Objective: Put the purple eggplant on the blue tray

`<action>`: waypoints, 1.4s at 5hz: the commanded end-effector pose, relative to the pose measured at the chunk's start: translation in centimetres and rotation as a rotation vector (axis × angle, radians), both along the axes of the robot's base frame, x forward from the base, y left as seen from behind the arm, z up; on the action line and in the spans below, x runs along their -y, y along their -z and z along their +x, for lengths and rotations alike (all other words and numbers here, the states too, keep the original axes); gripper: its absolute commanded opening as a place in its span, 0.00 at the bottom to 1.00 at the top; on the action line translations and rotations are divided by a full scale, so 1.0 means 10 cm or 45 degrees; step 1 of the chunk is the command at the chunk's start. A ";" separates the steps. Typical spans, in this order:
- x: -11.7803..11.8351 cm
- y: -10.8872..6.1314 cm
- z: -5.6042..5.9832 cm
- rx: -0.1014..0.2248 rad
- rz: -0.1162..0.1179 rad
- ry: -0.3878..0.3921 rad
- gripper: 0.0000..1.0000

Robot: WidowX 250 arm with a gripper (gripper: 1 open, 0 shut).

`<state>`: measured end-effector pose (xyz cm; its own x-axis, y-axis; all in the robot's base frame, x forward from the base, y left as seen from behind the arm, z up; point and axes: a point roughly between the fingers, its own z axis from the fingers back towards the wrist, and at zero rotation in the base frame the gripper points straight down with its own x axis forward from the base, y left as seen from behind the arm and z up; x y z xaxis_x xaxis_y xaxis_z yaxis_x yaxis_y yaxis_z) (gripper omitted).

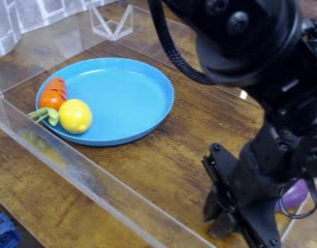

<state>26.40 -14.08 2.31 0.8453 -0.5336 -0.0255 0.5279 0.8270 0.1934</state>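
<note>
We see a brown wooden work surface (154,170) with a large round bright-blue plastic tray (128,95) on its far left part. At the tray's left side sit a glossy yellow plastic lemon (76,116) and, just beside it, an orange plastic carrot (52,94). A pale green leafy piece (45,115) lies at the tray's left edge, near the lemon.

On the right, the black robot arm (238,48) reaches in from the far side, and its black jointed gripper (241,228) is low over the near right part of the surface, well apart from the tray. We make out the glossy purple plastic eggplant (298,196) at the right, outside the tray and mostly hidden behind the gripper. We cannot tell whether the gripper is open or closed, or whether it grips the eggplant, because its own dark parts block our view.

A pale translucent strip (89,179) runs diagonally from the left toward the near side. In the near left corner we see part of a blue object (4,233), and in the far left corner a crinkled silvery-white sheet (25,17).
</note>
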 end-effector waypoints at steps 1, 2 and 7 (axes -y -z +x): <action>0.03 -0.31 0.12 0.092 -0.051 0.028 0.00; -0.01 -0.38 0.12 0.088 -0.040 0.042 0.00; -0.18 -0.56 0.13 0.065 -0.039 0.046 0.00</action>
<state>26.53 -11.97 4.91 0.8177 -0.5710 -0.0730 0.5736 0.7975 0.1872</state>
